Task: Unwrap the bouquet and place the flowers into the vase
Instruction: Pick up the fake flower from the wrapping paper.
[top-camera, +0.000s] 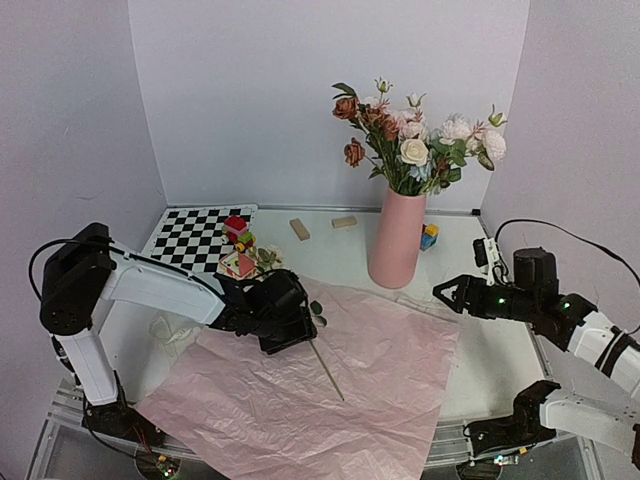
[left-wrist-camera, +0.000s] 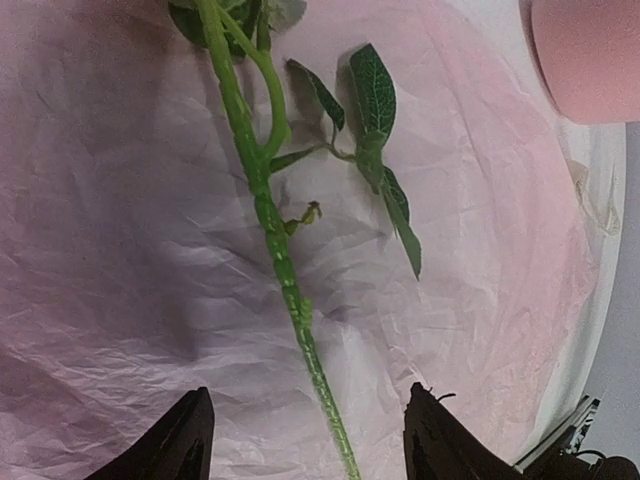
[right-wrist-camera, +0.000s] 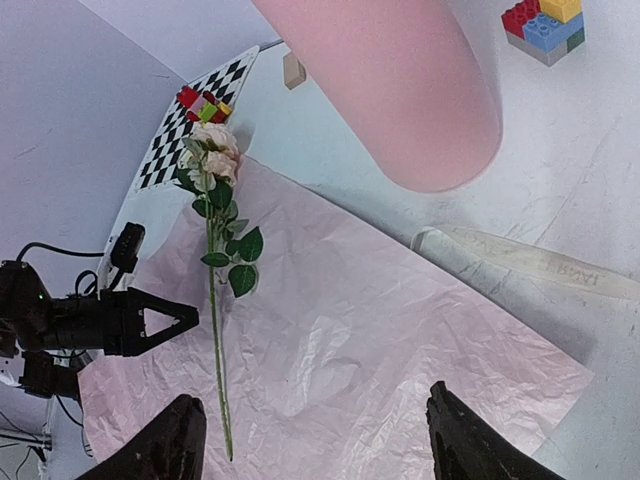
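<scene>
I have my left fingers parted astride a flower stem on pink paper, right fingers wide, empty.

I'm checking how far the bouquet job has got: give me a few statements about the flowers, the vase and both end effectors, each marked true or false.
1. Most flowers stand in the vase. True.
2. A single flower lies on the pink paper. True.
3. The left end effector is clamped on that flower's stem. False: its jaws are open on either side of the stem, which lies unheld on the paper.
4. The right end effector holds the ribbon. False: it is open and empty; the ribbon lies on the table beside the paper.
5. The vase has tipped over. False: it stands upright.
</scene>
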